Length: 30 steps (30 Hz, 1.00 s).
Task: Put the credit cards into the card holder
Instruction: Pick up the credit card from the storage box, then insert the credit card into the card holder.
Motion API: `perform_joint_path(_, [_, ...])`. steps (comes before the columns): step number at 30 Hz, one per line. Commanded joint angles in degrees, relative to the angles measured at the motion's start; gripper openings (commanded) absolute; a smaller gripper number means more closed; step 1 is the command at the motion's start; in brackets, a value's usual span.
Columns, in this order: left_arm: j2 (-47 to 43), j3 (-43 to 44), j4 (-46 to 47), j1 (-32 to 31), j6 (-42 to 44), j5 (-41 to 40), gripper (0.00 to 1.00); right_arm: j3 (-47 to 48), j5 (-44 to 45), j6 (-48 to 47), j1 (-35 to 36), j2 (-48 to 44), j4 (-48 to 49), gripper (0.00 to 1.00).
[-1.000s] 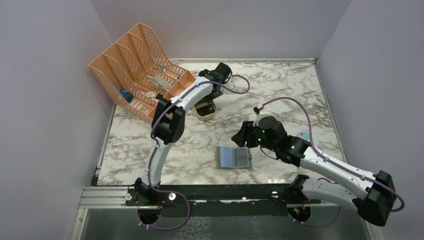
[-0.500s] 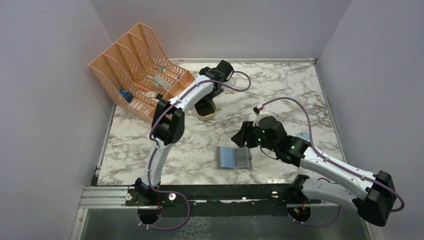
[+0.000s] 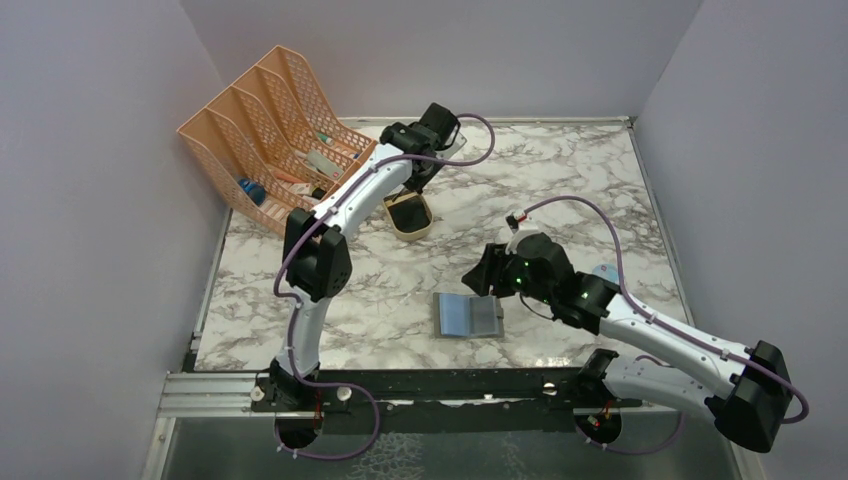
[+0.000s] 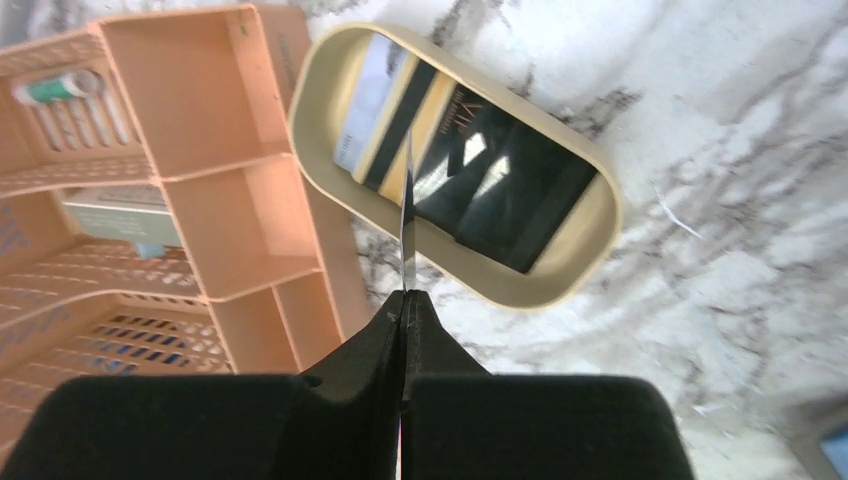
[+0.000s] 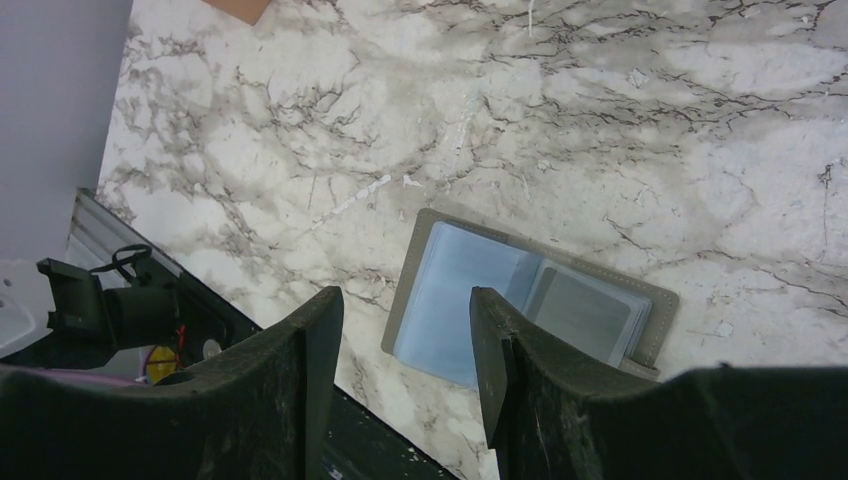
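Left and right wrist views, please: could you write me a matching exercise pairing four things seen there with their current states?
Things:
1. left end effector
2. right end effector
3. card holder
4. tan tray

States:
A. lying open on the table
B. open, above the card holder
C. containing dark and light cards
D. shut on a thin card seen edge-on

Pairs: 1-D, 2-B, 3-A, 4-C
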Motion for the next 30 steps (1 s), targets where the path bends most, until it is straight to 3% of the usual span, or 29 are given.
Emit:
perform_joint_path(1, [-8.0, -5.6, 2.9, 0.6, -8.0, 9.4, 0.00, -0.8, 0.0, 0.5, 0.1, -0.8, 0.4, 0.50])
perform_joint_path(11, [-26.1, -31.4, 19.1, 4.0, -19.1, 38.1, 0.00, -2.8, 3.6, 0.2, 0.1, -0.6, -6.7, 0.46])
perform_joint_path(18, [-34.7, -49.9, 39.7, 4.0, -34.8, 55.0, 0.00, -2.9, 7.4, -0.2, 0.1, 1.9, -11.5, 0.46])
perform_joint_path(30, [-40.2, -75.0, 65.5, 1.2, -60.0, 60.2, 0.00, -3.5, 10.3, 1.1, 0.1, 8.0, -12.5, 0.43])
